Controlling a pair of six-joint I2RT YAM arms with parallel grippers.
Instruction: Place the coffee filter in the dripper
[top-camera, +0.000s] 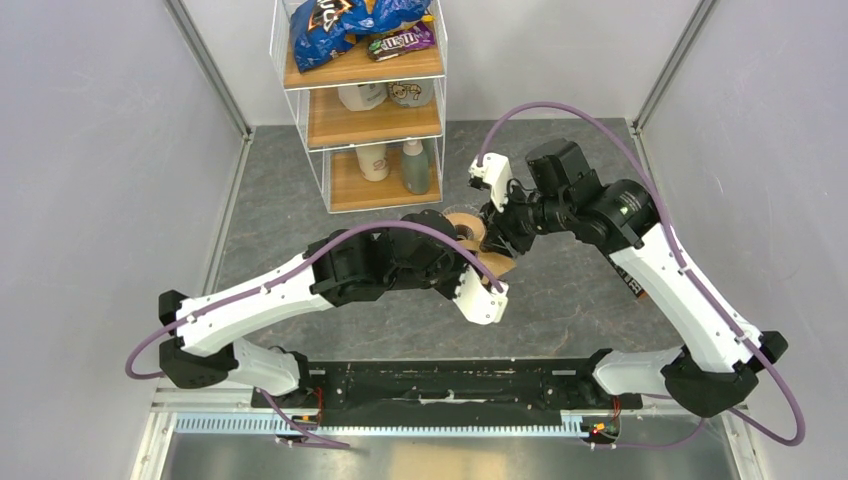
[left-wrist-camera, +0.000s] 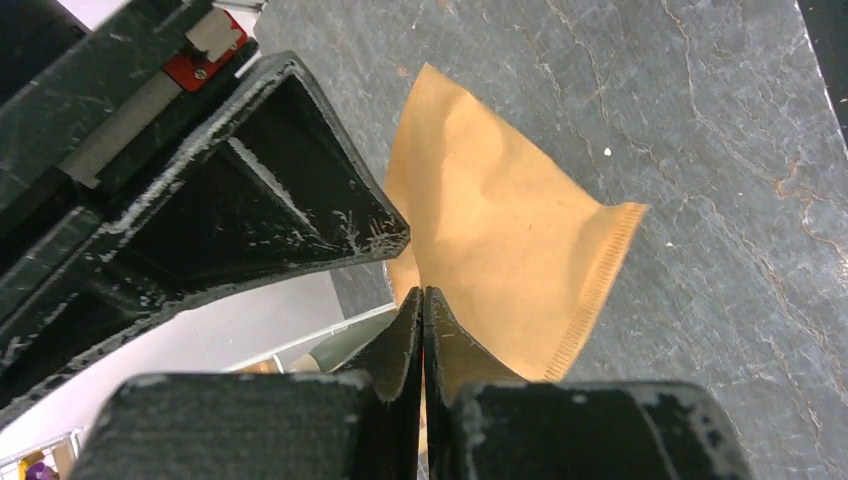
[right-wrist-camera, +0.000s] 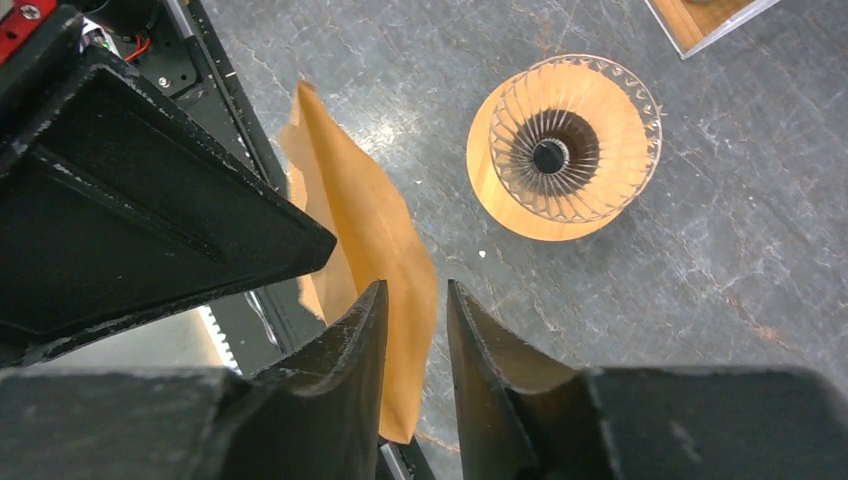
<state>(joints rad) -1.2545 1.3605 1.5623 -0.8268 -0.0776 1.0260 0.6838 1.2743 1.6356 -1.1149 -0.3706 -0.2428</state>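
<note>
Left wrist: pinching the coffee filter (left-wrist-camera: 500, 225) by one edge between left jaws pressed fully together, holding it folded flat above the gray counter (left-wrist-camera: 720, 200) with crimped seam facing right. Right wrist: standing with right jaws narrowly parted and gripping nothing, filter hanging just beside one finger and partly behind the gap, with the dripper (right-wrist-camera: 565, 150) upright on the counter near the filter but apart from it, light-wood ring around the ribbed glass cone. Top external: showing filter held in the air close to the dripper, which stands mid-counter, in front of the white wire rack (top-camera: 375, 120).
</note>
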